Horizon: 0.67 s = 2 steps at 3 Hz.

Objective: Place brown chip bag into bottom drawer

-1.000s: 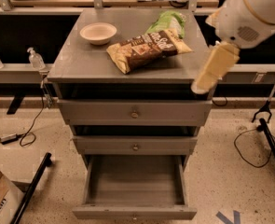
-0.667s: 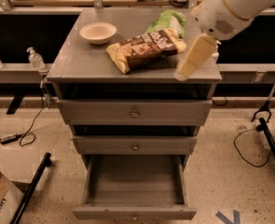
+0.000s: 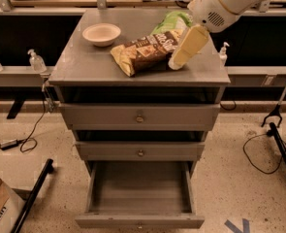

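The brown chip bag (image 3: 145, 52) lies on top of the grey cabinet (image 3: 84, 67), dark brown with tan-yellow ends and white lettering. My gripper (image 3: 181, 55) hangs from the white arm at the upper right, its cream-coloured fingers pointing down at the bag's right end, well above it. The bottom drawer (image 3: 139, 195) is pulled out and empty, with its small brass knob at the front edge.
A white bowl (image 3: 101, 34) stands at the cabinet's back left. A light green chip bag (image 3: 171, 22) lies behind the brown bag. Two shallower drawers (image 3: 139, 116) above are shut. Cables and a black stand lie on the floor at both sides.
My arm and gripper have moved left and toward the brown chip bag, from beyond the cabinet's right edge to over the bag's right end. The bag has not moved.
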{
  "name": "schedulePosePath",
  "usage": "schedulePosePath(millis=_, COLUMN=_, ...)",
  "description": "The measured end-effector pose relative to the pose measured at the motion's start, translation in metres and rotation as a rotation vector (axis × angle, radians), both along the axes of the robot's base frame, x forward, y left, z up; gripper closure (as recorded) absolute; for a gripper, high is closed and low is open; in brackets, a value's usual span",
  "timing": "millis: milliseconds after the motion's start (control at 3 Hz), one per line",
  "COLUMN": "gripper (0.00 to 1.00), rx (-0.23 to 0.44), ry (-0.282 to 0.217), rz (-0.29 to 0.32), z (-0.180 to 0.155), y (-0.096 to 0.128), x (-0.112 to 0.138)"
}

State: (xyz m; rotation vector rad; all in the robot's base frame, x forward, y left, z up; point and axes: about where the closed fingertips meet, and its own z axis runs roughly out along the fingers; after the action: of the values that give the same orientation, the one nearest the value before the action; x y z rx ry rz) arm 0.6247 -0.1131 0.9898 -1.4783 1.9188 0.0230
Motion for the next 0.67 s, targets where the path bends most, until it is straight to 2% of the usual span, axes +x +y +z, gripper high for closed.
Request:
schedulePosePath(millis=333, gripper=0.00, rx=0.018, ry=0.004, rz=-0.018, z=-0.012, y=0.010, x=0.010)
schedulePosePath(millis=667, gripper=0.00, rx=0.052, ry=-0.011, rz=-0.044, z=-0.033, y=0.020, x=0.036)
